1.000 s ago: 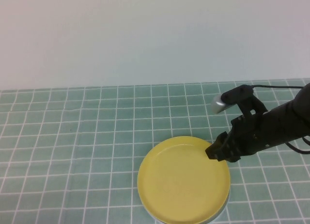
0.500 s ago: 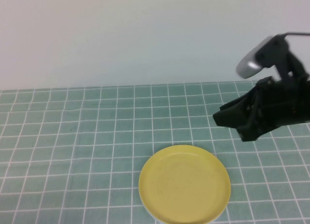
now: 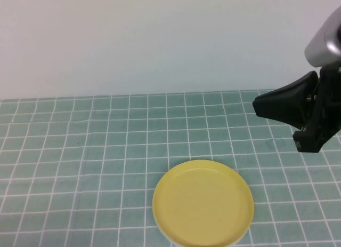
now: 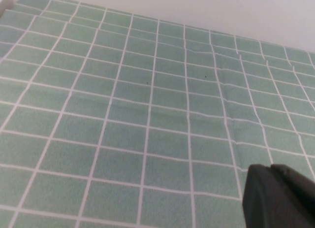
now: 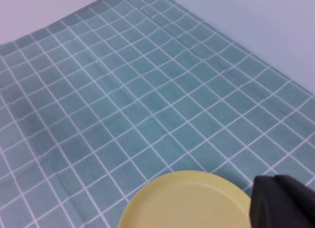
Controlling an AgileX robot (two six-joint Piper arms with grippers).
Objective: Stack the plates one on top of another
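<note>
resting on the surface [image 3: 80,151] — a green cloth with a white grid — near its front edge and slightly right of centre, the yellow plate [image 3: 203,203] sits uppermost. a thin pale rim shows just under its front-left edge in the high view; what lies beneath cannot be told further. no blue or white plate can be made out as a separate item.

right hand [image 3: 258,105] hangs raised above the surface at the right side, behind and to the right of the yellow plate and apart from it, its fingers pressed together, empty. its dark tip also shows at the corner of the right wrist view, with the plate below it.

left hand [image 4: 280,198] — visible only in the left wrist view as a dark tip over bare cloth, fingers pressed together, holding nothing.
</note>
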